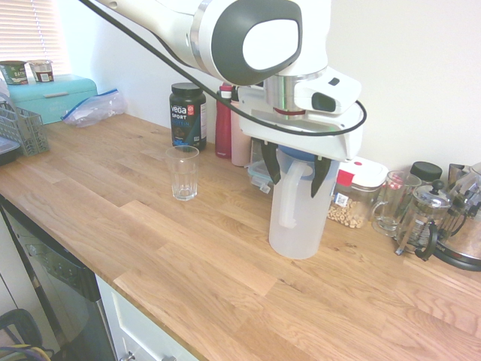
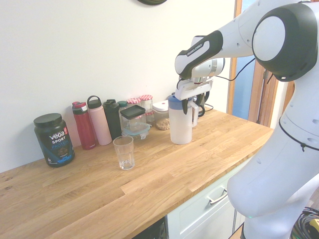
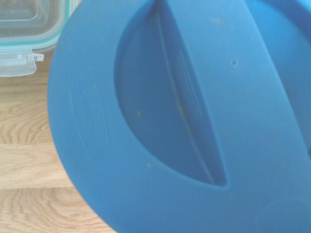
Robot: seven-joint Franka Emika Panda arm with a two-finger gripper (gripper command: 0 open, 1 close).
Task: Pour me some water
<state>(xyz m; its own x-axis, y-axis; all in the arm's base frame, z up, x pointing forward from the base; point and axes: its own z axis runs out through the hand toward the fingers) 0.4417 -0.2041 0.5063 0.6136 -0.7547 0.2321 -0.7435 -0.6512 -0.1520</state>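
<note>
The gripper [image 1: 296, 167] sits on top of the jug [image 1: 294, 218], its two dark fingers spread wide on either side of the jug's handle, not squeezing it. The jug stands upright on the wooden counter [image 1: 188, 256], directly under the gripper. Well away to one side stands an empty glass [image 1: 183, 172], with dark tub [image 1: 188, 114] beyond it.
</note>
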